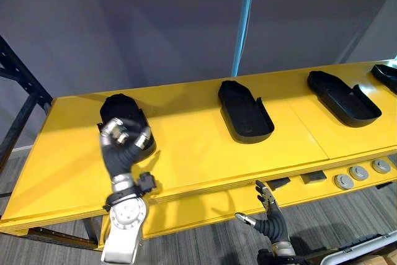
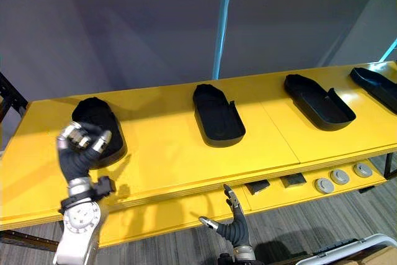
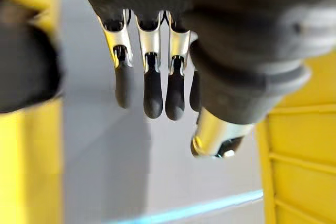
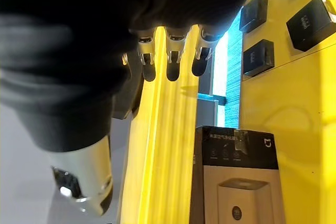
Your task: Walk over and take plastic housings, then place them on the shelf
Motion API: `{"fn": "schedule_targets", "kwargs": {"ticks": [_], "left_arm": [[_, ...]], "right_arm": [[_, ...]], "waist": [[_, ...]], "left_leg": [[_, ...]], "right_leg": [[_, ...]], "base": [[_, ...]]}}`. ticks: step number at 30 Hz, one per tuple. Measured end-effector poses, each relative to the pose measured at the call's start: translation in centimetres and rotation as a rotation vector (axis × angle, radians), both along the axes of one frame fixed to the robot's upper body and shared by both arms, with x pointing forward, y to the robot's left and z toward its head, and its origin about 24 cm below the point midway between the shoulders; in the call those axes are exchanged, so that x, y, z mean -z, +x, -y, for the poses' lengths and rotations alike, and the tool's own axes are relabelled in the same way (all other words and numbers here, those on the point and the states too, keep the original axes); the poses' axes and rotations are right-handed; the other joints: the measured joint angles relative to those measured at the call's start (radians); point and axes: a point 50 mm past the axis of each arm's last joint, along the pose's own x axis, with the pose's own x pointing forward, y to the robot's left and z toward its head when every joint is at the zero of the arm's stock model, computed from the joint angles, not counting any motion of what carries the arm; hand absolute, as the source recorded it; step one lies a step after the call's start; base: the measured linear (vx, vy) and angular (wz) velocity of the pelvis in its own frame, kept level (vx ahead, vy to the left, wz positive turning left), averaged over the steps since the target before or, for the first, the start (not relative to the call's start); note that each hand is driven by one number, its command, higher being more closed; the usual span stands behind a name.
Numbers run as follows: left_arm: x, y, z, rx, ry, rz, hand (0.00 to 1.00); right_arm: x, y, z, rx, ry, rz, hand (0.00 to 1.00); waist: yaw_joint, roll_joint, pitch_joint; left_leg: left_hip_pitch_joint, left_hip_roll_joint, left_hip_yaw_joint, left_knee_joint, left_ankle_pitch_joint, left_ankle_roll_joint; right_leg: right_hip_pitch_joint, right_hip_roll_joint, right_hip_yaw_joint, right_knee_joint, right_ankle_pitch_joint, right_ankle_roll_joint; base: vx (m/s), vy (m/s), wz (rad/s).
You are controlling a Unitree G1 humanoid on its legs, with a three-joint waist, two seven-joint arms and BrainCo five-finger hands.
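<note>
Stock on the yellow table (image 1: 186, 147), four black plastic housings, all lying hollow side up:
- first housing (image 1: 122, 108): left end, toward the back edge.
- second housing (image 1: 245, 111): mid-table, nearer the back edge than the front.
- third housing (image 1: 343, 97): right part, well apart from the second.
- fourth housing (image 1: 386, 76): far right end, cut off at the edge of my sight.

My left hand (image 1: 121, 153): raised in front of the first housing and overlapping it from my head; I cannot tell whether it touches. The fingers (image 3: 152, 93) hang loosely bent, with nothing in them.

My right hand (image 1: 271, 218): low, below the table's front edge, with fingers (image 4: 173, 66) spread and nothing held.

Lower ledge under the front edge: dark blocks (image 1: 313, 178) and grey discs (image 1: 360, 172).
</note>
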Motion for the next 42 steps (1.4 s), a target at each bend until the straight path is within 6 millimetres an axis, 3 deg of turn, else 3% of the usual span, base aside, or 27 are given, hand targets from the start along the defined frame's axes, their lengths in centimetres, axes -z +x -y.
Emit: {"fn": "schedule_targets", "kwargs": {"ticks": [6,13,20,42], "left_arm": [[2.0,0.6,-0.2,0.060,-0.084,-0.091,1.00],[4.0,1.8,-1.5,-0.007,-0.133,-0.184,1.00],[4.3,2.7,-3.7,-0.155,-0.153,-0.227,1.00],[4.1,1.2,-8.8,-0.443,-0.237,-0.196,1.00]], "right_arm": [[0.0,0.1,0.1,-0.001,-0.005,0.002,0.00],[0.2,0.3,0.0,-0.006,-0.015,-0.004,0.00],[0.5,0.2,0.1,-0.004,-0.035,-0.019,0.00],[1.3,-0.1,0.3,-0.004,-0.046,-0.057,0.00]], "waist": [[-0.001,0.002,-0.003],[-0.002,0.004,-0.001],[-0.003,0.007,0.009],[0.001,0.008,0.038]], "left_leg": [[-0.033,0.000,0.002,0.000,0.002,-0.004],[-0.043,0.008,0.001,0.001,0.002,-0.005],[-0.058,0.009,0.003,0.001,0.001,-0.007],[-0.041,0.011,0.006,0.000,-0.001,-0.009]], "right_leg": [[-0.034,0.000,0.001,0.001,0.004,0.004],[-0.042,0.008,-0.001,-0.004,0.005,0.004],[-0.059,0.009,0.002,-0.001,0.005,0.003],[-0.045,0.012,0.008,-0.002,0.004,0.002]], "base": [[0.00,0.002,-0.01],[0.04,0.002,-0.01],[0.00,0.000,0.00],[0.00,0.000,0.00]]}}
